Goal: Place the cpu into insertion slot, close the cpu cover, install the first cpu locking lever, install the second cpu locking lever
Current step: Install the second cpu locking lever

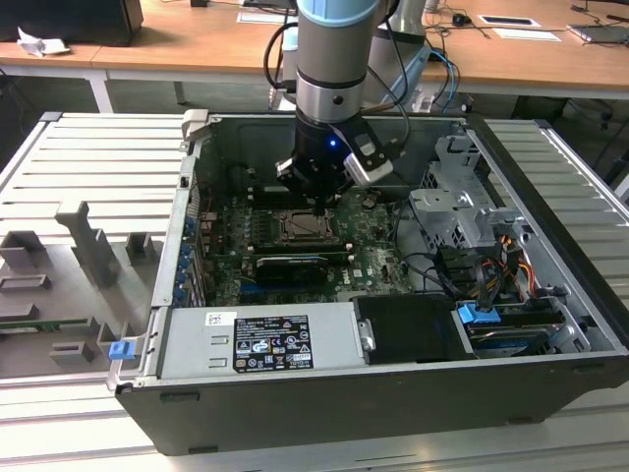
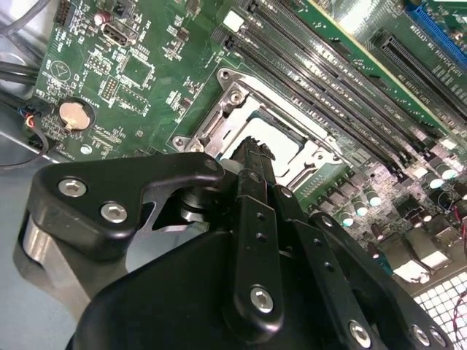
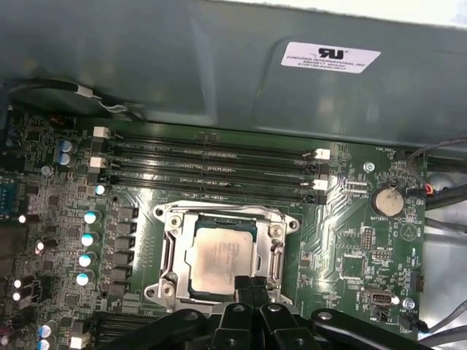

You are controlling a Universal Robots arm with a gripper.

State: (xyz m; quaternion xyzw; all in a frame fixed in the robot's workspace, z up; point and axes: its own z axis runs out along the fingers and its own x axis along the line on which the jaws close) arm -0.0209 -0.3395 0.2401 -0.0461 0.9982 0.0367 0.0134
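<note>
In the middle of the exterior view, the gripper hangs just above the cpu, which lies flat under the cover. Its fingers look pressed together, holding nothing.

This looks like a robotics lab or test workshop. An opened computer case lies on a ribbed metal worktop with grey fixture blocks beside the case. Behind the case run wooden desks strewn with papers and cables, and a robot arm reaches down into the case.
</note>
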